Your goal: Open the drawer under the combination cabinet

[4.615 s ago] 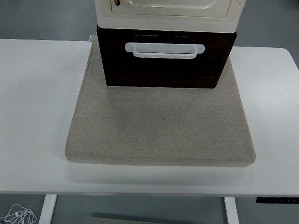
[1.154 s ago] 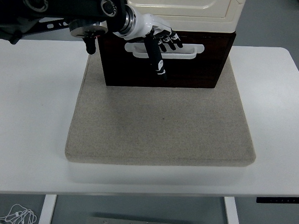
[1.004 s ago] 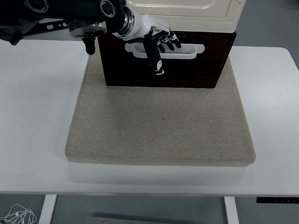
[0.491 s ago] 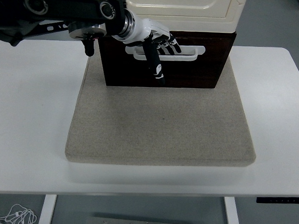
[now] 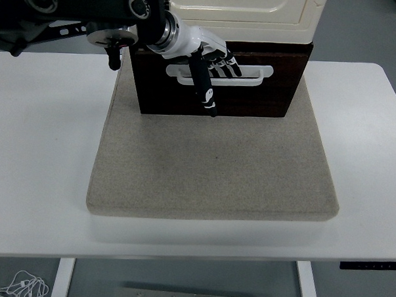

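One cabinet, one dark drawer, one grey mat on the white surface; left hand hooks the handle.

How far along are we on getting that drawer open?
Done: left hand has reached the white handle. In hand: its fingers are hooked into the handle, thumb hanging below. Left: pulling, since the dark drawer looks barely moved, if at all.

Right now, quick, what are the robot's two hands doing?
Left hand: fingers hooked into the white handle of the dark drawer; a firm grip can't be told.
Right hand: not in view.
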Controlling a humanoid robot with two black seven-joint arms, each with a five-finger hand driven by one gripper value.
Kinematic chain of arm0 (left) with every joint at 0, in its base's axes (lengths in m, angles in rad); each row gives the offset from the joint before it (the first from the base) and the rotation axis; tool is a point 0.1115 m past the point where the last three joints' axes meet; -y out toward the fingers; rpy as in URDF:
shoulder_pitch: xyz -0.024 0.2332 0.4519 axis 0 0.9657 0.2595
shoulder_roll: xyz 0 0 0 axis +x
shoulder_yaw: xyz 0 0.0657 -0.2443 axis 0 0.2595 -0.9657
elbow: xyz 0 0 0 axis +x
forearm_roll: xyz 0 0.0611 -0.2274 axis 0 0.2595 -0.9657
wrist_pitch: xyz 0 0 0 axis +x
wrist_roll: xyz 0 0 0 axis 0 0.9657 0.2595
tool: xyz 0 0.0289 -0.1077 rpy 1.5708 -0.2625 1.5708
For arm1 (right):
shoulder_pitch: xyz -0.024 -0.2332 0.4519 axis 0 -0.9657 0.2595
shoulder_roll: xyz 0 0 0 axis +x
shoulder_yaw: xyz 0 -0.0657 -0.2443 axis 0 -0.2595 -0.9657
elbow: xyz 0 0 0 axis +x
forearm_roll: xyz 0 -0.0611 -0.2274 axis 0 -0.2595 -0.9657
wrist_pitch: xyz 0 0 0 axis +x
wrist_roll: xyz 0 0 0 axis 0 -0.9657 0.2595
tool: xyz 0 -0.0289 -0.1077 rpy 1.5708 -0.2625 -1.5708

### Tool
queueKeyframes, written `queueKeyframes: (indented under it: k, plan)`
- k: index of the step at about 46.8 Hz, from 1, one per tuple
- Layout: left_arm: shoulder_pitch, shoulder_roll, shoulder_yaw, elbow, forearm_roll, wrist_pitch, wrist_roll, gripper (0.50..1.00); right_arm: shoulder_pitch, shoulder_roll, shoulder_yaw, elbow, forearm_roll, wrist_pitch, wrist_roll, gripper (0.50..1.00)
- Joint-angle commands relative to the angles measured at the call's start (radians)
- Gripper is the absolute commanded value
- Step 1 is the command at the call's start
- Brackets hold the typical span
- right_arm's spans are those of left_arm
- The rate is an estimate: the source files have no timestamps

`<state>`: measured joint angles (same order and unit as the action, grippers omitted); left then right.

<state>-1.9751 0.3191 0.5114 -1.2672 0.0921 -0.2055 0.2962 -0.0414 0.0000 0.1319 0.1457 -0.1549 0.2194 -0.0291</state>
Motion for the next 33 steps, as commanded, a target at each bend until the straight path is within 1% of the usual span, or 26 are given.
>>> queueKeyframes:
  k: [1,33]
  plan:
    - [-0.002,0.002,-0.001,0.0,0.0,-0.018,0.0,1.0,0.0,0.0,0.0,0.0,0.0,0.0,0.0,0.926]
    - [-0.044,0.005,-0.004,-0.004,0.0,-0.123,0.001,1.0,0.0,0.0,0.0,0.0,0.0,0.0,0.001,0.926]
